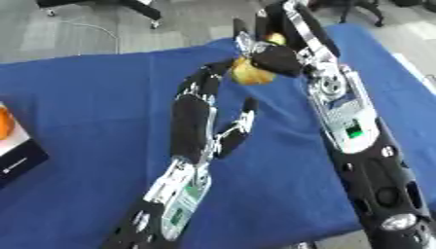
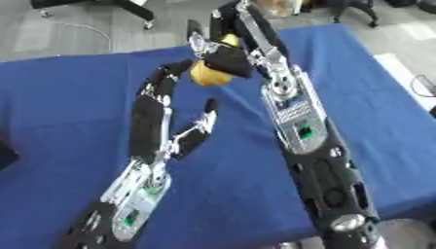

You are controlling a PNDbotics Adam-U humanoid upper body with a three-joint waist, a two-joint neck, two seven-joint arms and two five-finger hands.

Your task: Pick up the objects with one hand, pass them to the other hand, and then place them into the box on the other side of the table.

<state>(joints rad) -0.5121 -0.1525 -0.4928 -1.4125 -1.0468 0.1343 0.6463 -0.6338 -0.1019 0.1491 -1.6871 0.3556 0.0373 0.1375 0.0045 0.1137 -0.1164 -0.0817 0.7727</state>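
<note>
A round yellow-orange object (image 1: 248, 74) hangs above the far middle of the blue table (image 1: 94, 97). My right hand (image 1: 277, 59) reaches up from the lower right and is curled over its top. My left hand (image 1: 192, 121) is open below and to the left of it, fingers (image 1: 210, 77) stretched up so that their tips touch the object's left side and thumb (image 1: 245, 119) spread out to the right. A second bit of yellow (image 1: 275, 38) shows behind the right hand; what it is I cannot tell. A box (image 1: 19, 154) sits at the table's left edge.
Something orange (image 1: 4, 121) lies in the box at the left edge. Beyond the far edge of the table are chair legs (image 1: 140, 12) on the grey floor. A white strip (image 2: 400, 68) runs along the table's right side.
</note>
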